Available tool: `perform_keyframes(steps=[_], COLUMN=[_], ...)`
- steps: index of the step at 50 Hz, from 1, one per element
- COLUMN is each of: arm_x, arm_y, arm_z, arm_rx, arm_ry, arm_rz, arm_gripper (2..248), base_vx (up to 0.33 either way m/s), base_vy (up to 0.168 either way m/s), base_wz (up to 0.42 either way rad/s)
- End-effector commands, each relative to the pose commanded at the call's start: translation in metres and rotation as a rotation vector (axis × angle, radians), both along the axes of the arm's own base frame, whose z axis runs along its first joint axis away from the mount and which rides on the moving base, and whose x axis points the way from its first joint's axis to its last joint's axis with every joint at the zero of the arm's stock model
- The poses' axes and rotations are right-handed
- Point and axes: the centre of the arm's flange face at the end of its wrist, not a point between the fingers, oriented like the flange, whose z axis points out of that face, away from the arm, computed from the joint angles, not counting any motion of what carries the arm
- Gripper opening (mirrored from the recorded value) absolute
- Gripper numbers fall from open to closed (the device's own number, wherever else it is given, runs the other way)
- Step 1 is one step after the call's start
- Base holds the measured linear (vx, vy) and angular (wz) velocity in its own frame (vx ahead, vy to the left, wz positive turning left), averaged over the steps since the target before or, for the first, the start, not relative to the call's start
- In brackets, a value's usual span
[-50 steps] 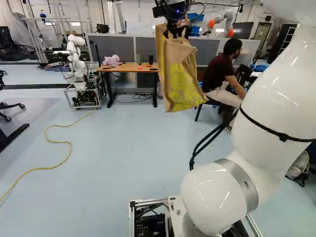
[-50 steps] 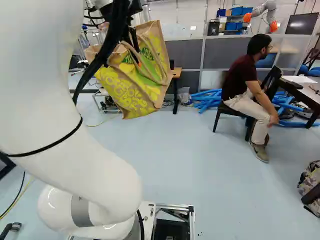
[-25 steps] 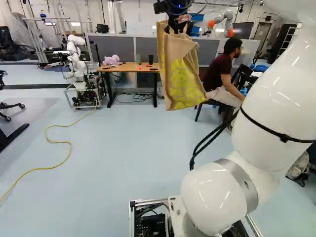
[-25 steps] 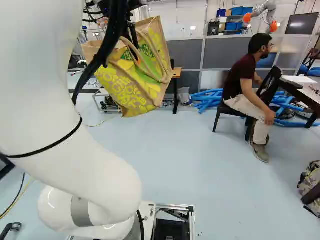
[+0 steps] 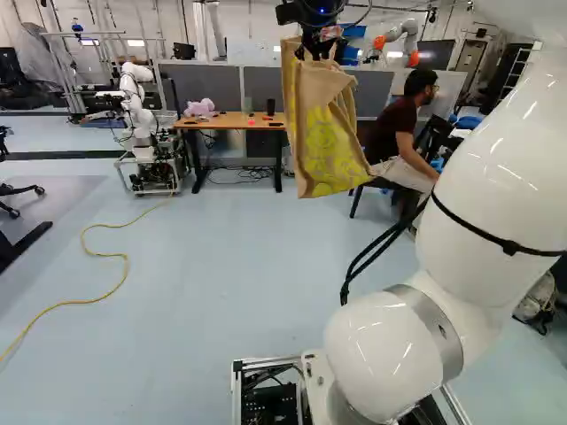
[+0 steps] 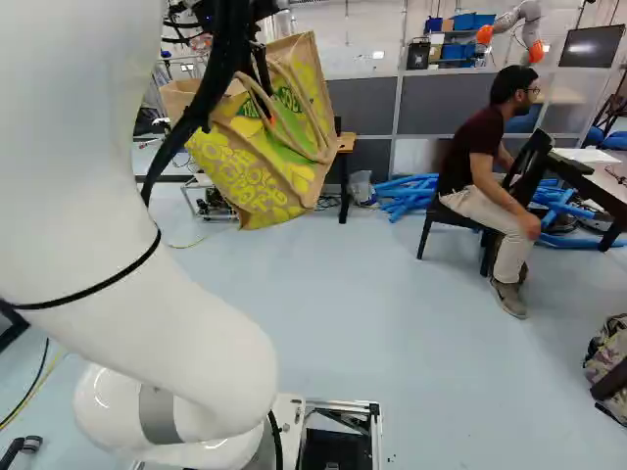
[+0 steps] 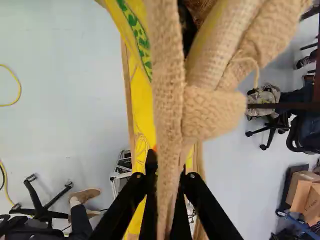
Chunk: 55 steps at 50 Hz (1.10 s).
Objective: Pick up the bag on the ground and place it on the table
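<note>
Arm (image 5: 390, 354), white and smooth-jointed, rose nearest, and from its far end hung the yellow-and-tan burlap bag (image 6: 260, 171) with green print. It was well above the pale blue floor (image 5: 221, 257), its body slanting in the right base view. The cloth looked soft, coarse and probably light, with little in it as far as its folds suggested; it seemed unlikely to slip or break, but apt to swing and crumple. The woven tan strap (image 7: 169, 75) was the sensible place to hold it, leaving the loose body free below. The black jaws were drawn narrow, pinching that strap between them. Farther off stood a brown wooden surface (image 5: 232, 118) with black legs, a pink plush toy (image 5: 200, 107) on it and another robot (image 5: 137, 111) nearby. If that was the goal, the bag was short of it, and the next step called for a slow approach, the base probably driving, with the hem kept above the edge so it would neither snag nor sweep the toy aside.
</note>
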Motion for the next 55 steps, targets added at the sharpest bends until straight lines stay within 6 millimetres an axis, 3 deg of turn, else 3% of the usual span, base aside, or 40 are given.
perform_keyframes(steps=[27,55], arm_x=[0.0,0.0], arm_y=[0.0,0.0], arm_z=[0.0,0.0], arm_rx=[0.0,0.0], arm_ry=[0.0,0.0], arm_rz=[0.0,0.0], arm_gripper=[22,22], base_vx=[0.026,0.101], base_vy=[0.018,0.087], base_wz=[-0.025,-0.017])
